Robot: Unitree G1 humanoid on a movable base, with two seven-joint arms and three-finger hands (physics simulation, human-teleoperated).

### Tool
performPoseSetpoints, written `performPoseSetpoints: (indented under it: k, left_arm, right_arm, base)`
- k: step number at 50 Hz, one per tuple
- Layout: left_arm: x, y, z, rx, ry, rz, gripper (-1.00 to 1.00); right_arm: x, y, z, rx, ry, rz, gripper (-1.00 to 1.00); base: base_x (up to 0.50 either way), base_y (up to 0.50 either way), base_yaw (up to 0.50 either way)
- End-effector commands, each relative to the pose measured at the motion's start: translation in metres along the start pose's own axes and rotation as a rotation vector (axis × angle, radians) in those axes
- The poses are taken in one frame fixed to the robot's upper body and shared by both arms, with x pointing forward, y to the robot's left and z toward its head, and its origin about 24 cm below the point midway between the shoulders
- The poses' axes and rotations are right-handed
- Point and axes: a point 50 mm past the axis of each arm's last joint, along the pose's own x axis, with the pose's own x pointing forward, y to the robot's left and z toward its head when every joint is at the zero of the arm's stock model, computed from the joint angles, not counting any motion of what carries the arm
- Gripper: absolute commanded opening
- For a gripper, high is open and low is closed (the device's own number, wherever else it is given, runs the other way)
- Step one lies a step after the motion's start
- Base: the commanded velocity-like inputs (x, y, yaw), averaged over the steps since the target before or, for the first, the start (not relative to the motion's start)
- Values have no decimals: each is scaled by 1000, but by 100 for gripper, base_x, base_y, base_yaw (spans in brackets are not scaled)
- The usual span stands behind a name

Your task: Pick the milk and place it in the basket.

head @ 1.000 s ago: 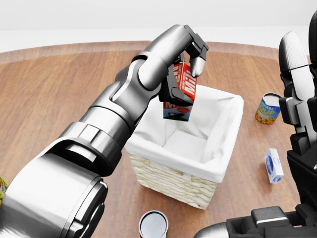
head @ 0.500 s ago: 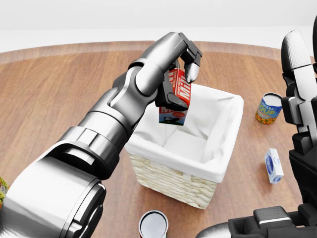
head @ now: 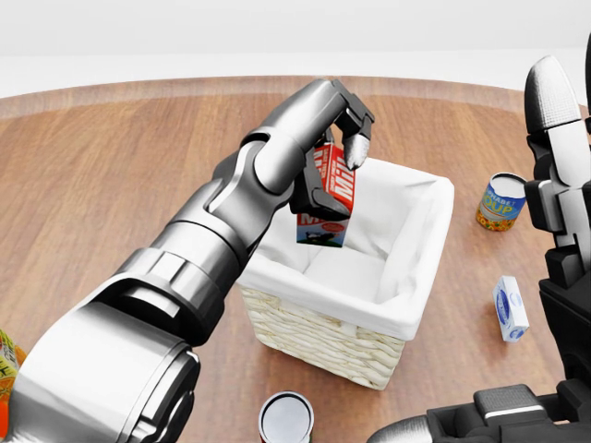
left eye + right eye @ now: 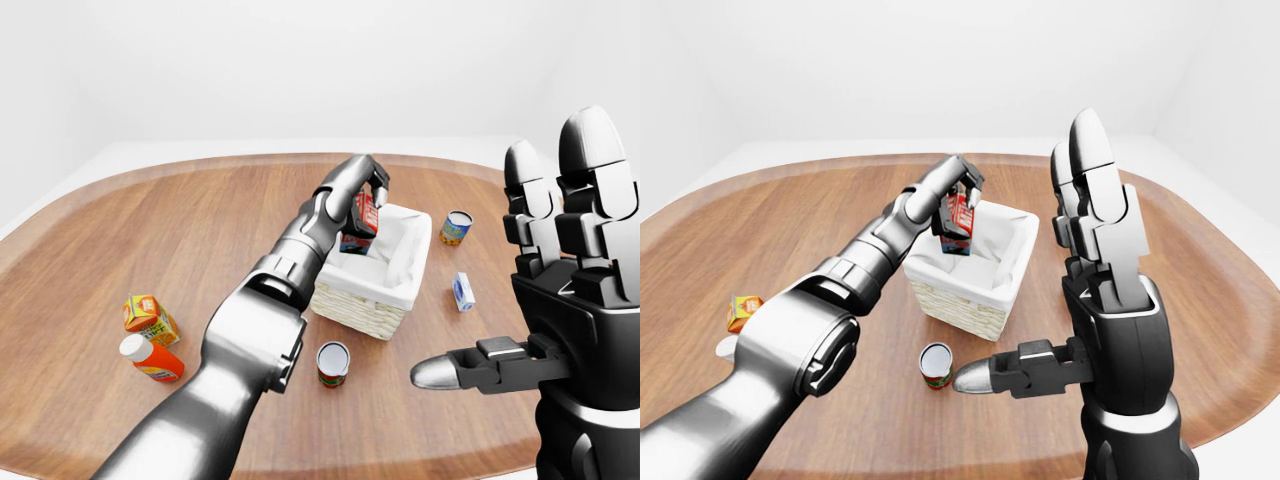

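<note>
Milk (image 3: 332,189) gripped in left hand (image 3: 337,152) over basket (image 3: 406,318).

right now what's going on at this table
The left hand is shut on the milk and holds it over the basket, its lower end just inside the white lining, not yet let go. The right hand is raised, open and empty, on the view's right. Cans, a juice box and a bottle stand around on the table.
</note>
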Motion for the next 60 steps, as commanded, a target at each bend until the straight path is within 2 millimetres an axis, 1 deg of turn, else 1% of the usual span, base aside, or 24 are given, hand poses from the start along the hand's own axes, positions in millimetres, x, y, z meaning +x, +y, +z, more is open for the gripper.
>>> performPoseSetpoints:
  k: [1,14,34,40,60]
  left_arm:
    - [0,6,4,-14,-17,45,-100]
    - [1,10,8,-15,-26,59,-100]
    - [1,-4,8,-26,-26,36,-100]
    - [0,-6,4,-31,-15,33,-100]
    - [0,-6,4,-35,-15,46,-100]
  right_arm:
    - [1,-1,1,9,-8,1,100]
    - [-1,2,-1,16,8,9,100]
    - [-1,2,-1,11,8,12,100]
    - [-2,2,-1,11,12,13,100]
    - [-4,5,-2,17,31,22,100]
  base:
    - [0,0,0]
    - [0,0,0]
    - [0,0,0]
    - [0,0,0]
    - [0,0,0]
